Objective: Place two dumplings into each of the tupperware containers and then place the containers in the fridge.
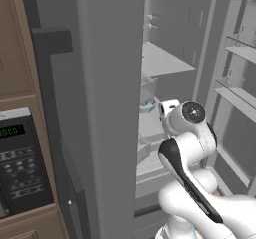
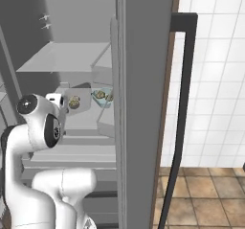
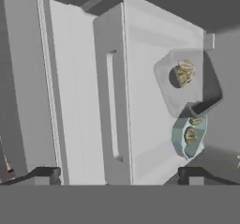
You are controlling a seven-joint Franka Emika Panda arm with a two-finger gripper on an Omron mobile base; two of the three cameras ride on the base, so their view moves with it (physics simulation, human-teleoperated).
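Two finger tips of the gripper [image 3: 115, 174] splayed wide at the near edge of the hand view, nothing between them, released. Arm reaching into the open fridge [image 2: 143, 55], hand level with the middle shelf [image 2: 81, 118]. Further in, on that shelf, both tupperware containers: grey tub [image 3: 180, 80] nearer the back, light blue tub [image 3: 188, 136] just beside it, apparently touching at one corner. Dumplings [image 3: 185, 72] visible inside each, one clearly in the grey tub, two in the blue; a second in the grey tub hidden by the wall, cannot tell. Looks close to finished, with only a retreat left.

Risks from here: wide-open fingers clipping a shelf edge or a drawer front on the way out; elbow or wrist brushing the door racks [image 1: 235, 48] to the side; a careless swing nudging the tubs, pushing the blue one off its neighbour or tipping dumplings out. Straight, slow pull-back advisable before any turn of the base.
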